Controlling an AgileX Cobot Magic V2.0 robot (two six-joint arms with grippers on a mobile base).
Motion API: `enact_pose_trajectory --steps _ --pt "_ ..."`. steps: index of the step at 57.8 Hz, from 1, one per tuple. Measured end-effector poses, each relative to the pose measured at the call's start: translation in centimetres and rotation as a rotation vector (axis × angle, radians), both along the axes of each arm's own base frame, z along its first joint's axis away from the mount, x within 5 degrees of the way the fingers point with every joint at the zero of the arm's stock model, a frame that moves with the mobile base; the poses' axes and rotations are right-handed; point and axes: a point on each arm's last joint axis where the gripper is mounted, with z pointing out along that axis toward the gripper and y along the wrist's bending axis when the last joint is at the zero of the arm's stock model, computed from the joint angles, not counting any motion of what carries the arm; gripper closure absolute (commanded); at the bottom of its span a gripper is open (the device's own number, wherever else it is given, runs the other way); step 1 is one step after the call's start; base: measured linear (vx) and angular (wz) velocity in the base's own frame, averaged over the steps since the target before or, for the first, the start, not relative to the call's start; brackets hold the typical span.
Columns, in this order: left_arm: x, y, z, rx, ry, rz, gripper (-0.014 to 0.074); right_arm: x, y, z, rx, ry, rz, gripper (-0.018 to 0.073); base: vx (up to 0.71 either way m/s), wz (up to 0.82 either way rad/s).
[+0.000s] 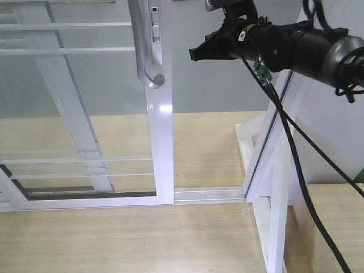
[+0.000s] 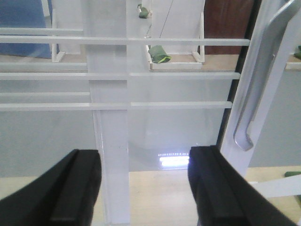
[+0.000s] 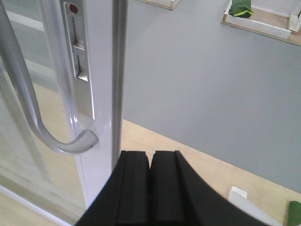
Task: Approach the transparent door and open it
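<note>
Transparent door (image 1: 160, 148) in white frame, white bars (image 1: 74, 25), grey handle (image 1: 138, 40) — pale wood floor (image 1: 114, 239).

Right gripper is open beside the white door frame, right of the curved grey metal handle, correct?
No: the right wrist-mounted view shows the right gripper shut, jaws together, beside the white door frame, right of the curved grey metal handle.

Wood floor (image 1: 114, 239) bears the transparent door (image 1: 161, 159), its track (image 1: 207, 195), a white stand (image 1: 277, 227).
</note>
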Motion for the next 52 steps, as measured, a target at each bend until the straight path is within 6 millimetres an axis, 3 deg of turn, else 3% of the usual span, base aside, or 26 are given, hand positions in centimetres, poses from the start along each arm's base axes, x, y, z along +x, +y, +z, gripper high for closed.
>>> enact_pose_trajectory --steps 6,17,25,35,52 --pt "1.9 -0.1 -0.9 0.042 0.010 -0.011 0.0076 -1.1 -0.4 1.9 -0.035 -0.009 0.021 0.0567 0.00 0.00" --pt "7.9 -0.4 -1.6 0.070 0.018 -0.025 0.0076 -2.5 -1.0 4.5 -0.063 -0.059 0.043 0.0567 0.00 0.00" --pt "13.1 -0.6 -2.2 0.077 0.033 -0.029 0.0076 -2.8 -1.1 5.0 -0.080 -0.066 0.052 0.0567 0.00 0.00" --pt "18.0 -0.8 -2.4 0.077 0.031 -0.029 0.0076 -2.9 -1.1 5.0 -0.115 -0.075 0.069 0.0567 0.00 0.00" --pt "22.2 -1.0 -3.5 0.077 0.036 -0.029 0.0076 -2.9 -1.1 5.0 -0.144 -0.086 0.084 0.0567 0.00 0.00"
